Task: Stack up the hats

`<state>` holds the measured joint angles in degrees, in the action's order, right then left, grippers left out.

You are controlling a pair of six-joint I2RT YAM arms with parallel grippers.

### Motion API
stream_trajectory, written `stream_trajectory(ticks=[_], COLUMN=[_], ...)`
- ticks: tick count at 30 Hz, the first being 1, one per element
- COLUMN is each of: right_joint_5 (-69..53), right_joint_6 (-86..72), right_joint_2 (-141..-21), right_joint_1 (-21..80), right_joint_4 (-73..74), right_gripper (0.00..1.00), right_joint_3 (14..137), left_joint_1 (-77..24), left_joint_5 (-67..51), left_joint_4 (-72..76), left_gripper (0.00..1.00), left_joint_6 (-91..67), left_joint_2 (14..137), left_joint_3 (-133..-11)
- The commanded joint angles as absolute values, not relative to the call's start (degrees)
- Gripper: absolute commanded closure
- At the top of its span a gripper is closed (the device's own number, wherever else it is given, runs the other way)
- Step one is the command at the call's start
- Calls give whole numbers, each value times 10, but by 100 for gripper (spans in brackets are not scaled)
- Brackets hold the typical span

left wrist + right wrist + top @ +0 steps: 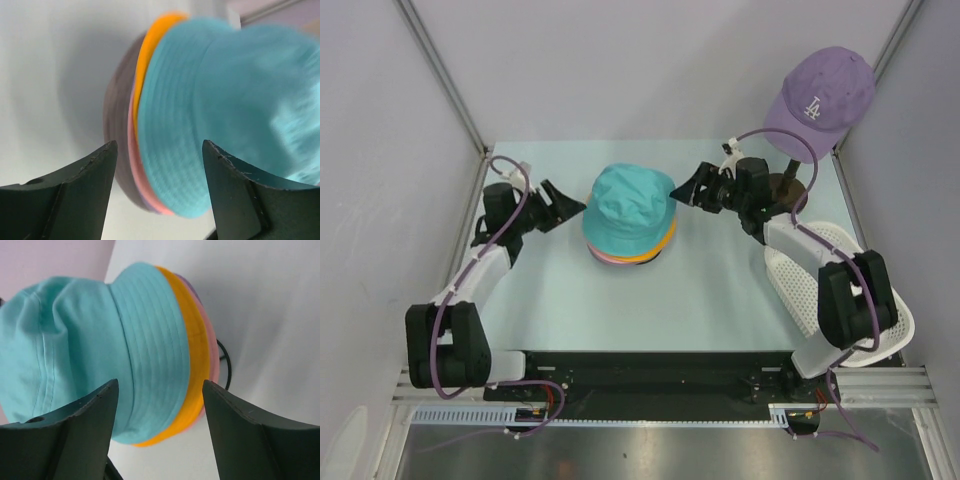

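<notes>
The hats sit as one stack in the middle of the table, with the teal hat [632,205] on top. Below it show the orange brim [665,243] and a pink edge [610,260]. The left wrist view shows the teal hat [225,100] over the orange brim [150,45] and pink brim [135,165]. The right wrist view shows the teal hat [75,340], the orange brim [192,350], the pink brim [213,355] and a lavender sliver [187,282]. My left gripper [570,205] [159,150] stands open just left of the stack. My right gripper [685,188] [160,387] stands open just right of it. Neither holds anything.
A purple baseball cap [820,95] with a white LA logo sits on a stand at the back right. A white perforated basket [810,275] lies at the right edge under the right arm. A dark brim shows at the bottom of the stack.
</notes>
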<state>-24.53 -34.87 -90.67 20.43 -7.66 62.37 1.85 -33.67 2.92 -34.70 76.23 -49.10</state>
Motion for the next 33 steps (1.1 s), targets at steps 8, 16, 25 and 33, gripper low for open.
stream_trajectory(ticks=[8,16,25,33], right_joint_5=[-363,-399,-370,-269], right_joint_6=[-381,-409,-376,-310], right_joint_2=[-1012,-1029,-1039,-1033], right_joint_1=[188,189,191,209], right_joint_4=[-220,-263,-170,-3], right_gripper=[33,63,100,100], right_joint_3=[697,665,670,672], left_joint_1=[8,-11,-18,-33], left_joint_5=[-395,-407,-381,-344], left_joint_4=[136,220,231,222], left_gripper=[28,45,83,100], left_joint_6=[-439,-487,-493,-488], left_joint_2=[732,783,795,810], left_joint_3=[-375,-357,-345,-343])
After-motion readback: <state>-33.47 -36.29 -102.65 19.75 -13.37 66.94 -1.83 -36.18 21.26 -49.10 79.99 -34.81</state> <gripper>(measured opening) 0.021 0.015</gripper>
